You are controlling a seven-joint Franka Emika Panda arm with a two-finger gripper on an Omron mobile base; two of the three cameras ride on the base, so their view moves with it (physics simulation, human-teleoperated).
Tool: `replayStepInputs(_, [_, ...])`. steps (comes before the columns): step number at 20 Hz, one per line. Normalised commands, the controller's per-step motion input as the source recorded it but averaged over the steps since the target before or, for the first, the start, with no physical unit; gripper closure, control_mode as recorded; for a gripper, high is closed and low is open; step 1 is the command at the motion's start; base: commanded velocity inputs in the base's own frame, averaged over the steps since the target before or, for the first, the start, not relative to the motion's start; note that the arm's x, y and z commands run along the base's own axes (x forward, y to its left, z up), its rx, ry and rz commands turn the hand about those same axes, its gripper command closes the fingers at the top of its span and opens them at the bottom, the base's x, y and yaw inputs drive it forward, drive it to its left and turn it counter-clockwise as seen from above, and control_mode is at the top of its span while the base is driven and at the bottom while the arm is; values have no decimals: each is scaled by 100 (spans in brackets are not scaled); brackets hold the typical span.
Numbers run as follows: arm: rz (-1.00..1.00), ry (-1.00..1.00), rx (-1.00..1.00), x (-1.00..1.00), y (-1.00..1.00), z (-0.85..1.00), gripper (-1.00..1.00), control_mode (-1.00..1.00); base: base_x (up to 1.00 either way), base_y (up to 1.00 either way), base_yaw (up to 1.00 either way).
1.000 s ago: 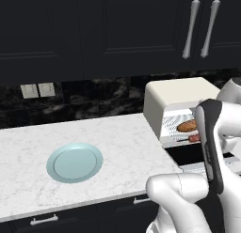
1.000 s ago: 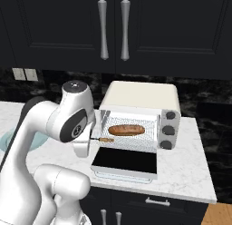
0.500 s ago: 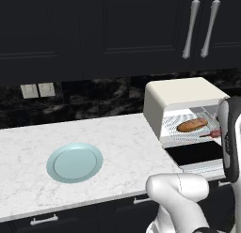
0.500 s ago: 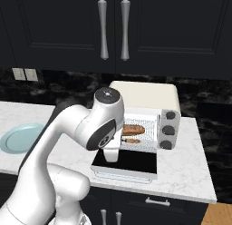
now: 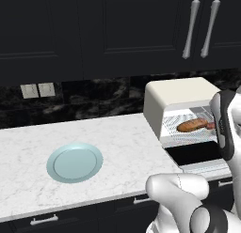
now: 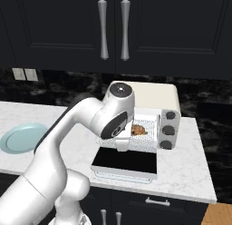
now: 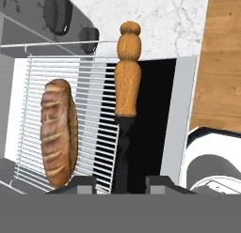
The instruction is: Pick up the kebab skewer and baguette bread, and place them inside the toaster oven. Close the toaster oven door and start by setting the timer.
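We found the pincer point(image 7: 114, 184) open at the kebab skewer point(image 7: 126, 93), its two dark fingertips point(image 7: 77, 184) wide apart on either side of the dark stick near the bottom of the hand view. From the pincer the skewer ran straight ahead, its brown turned handle at the far end and reaching out past the front edge of the wire rack point(image 7: 94, 114). The skewer hung above the toaster oven door point(image 7: 150, 128), which lay folded down flat and open, its dark glass showing just beyond the fingertips. To one side of the pincer, alongside the skewer and apart from it, the baguette bread point(image 7: 59, 131) lay on the rack inside the toaster oven point(image 6: 149, 99), its long side roughly parallel to the stick. Two dark knobs point(image 7: 59, 13) showed far ahead of the pincer, past the rack's far corner. In the left base view we saw the bread point(image 5: 192, 125) within the lit oven cavity and a pale blue plate point(image 5: 74, 162) on the white marble counter point(image 5: 113, 133), well away from the pincer on the side opposite the oven's knobs.
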Motion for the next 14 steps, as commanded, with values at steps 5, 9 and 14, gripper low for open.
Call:
replayStepInputs(5, [2,1,0,22,-15,-51,100,-100,0,0,0])
replayStepInputs(9, [0,1,0,2,-8,-40,100,-100,0,0,0])
replayStepInputs(14, [0,4,0,11,-3,-28,100,-100,0,0,0])
